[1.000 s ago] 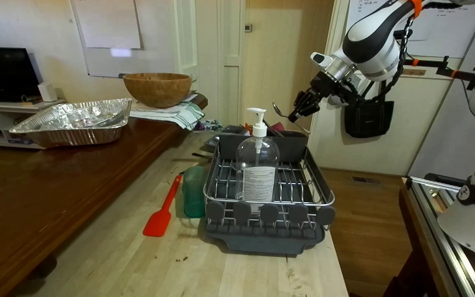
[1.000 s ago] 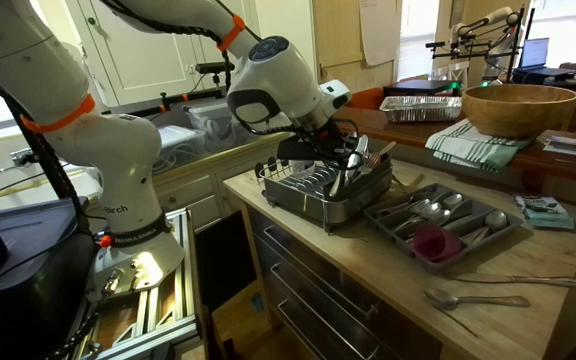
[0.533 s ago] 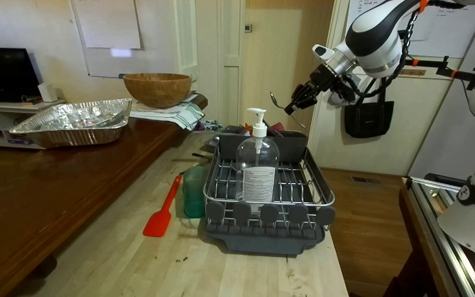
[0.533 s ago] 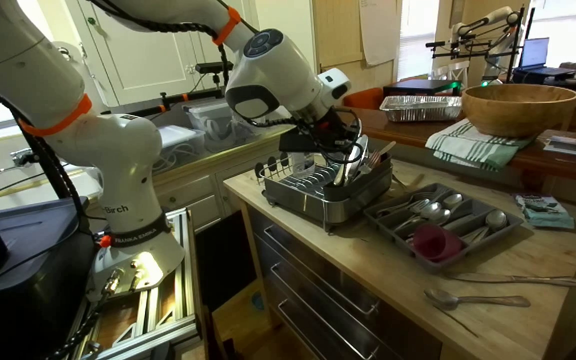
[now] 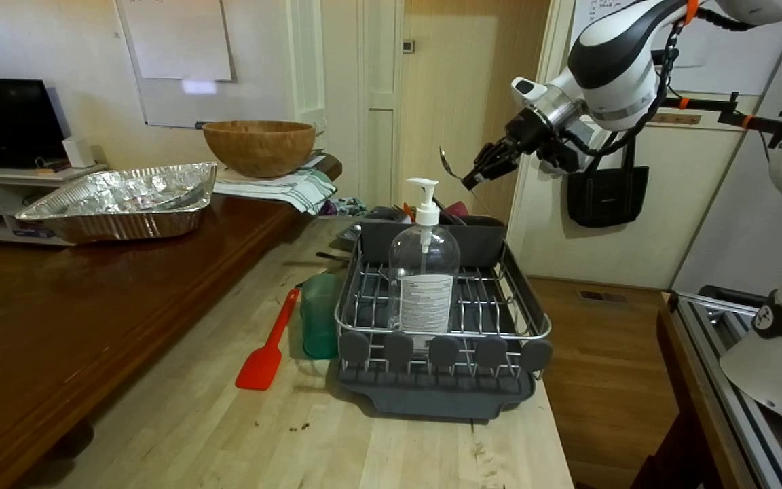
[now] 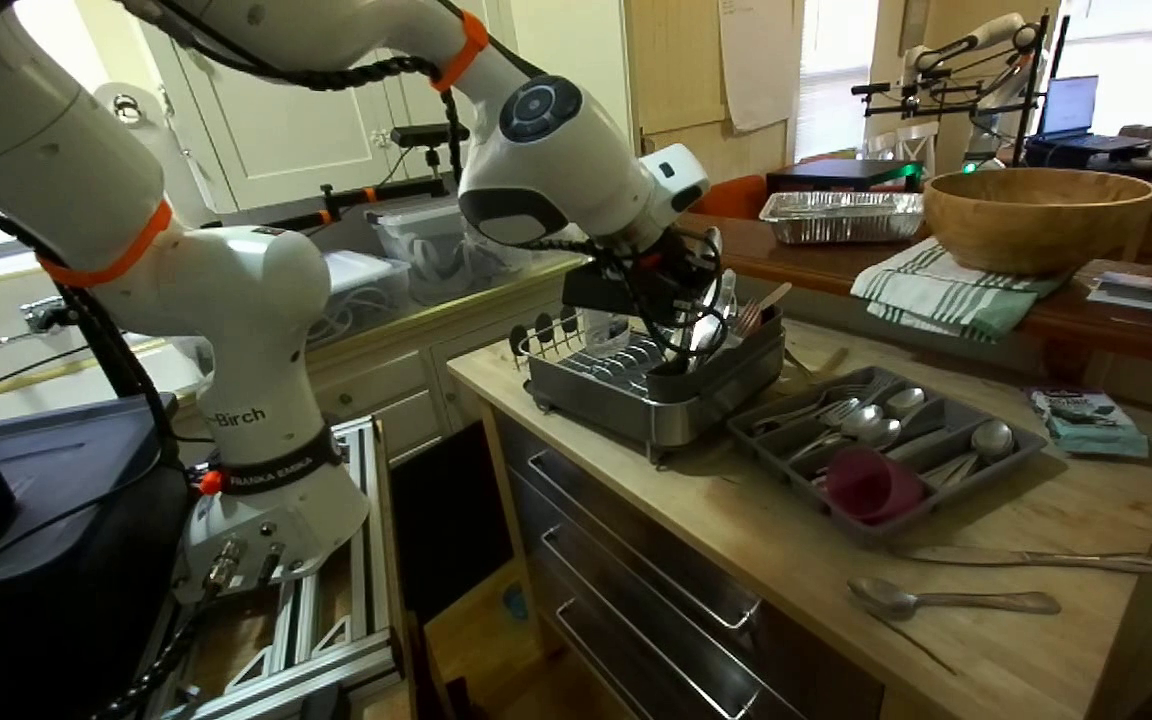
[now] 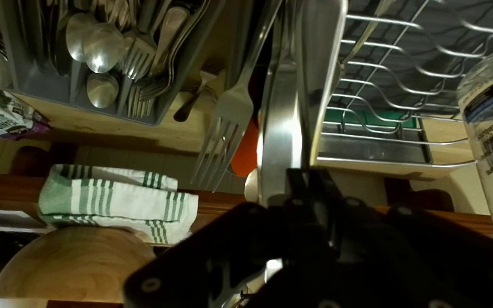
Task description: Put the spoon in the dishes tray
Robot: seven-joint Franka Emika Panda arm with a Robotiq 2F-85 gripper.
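Observation:
My gripper (image 5: 470, 180) is shut on a metal spoon (image 5: 445, 163), whose bowl points up and left. The spoon's bowl also shows above the gripper in an exterior view (image 6: 714, 240). In the wrist view, the fingertips (image 7: 308, 173) are nearly together and the spoon shows plainly above the dark jaws. The dishes tray (image 5: 445, 397), a dark wire drying rack, stands on the counter in both exterior views (image 6: 606, 405). My gripper is above the rack's far end, over its utensil holder. Knives (image 7: 283, 119) and a fork (image 7: 229, 115) stand there, close to the jaws.
A clear pump bottle (image 5: 425, 292) stands in the rack. A green cup (image 5: 320, 316) and a red spatula (image 5: 262, 363) lie beside it. A grey cutlery tray (image 6: 1001, 470) with a pink cup (image 6: 873, 485) is nearby. Another spoon (image 6: 881, 597) and a knife (image 6: 1036, 558) lie on the counter.
My gripper has moved slightly left and up in an exterior view, with the spoon still in it. The spoon's bowl now points more upward. The rack and counter objects have not moved.

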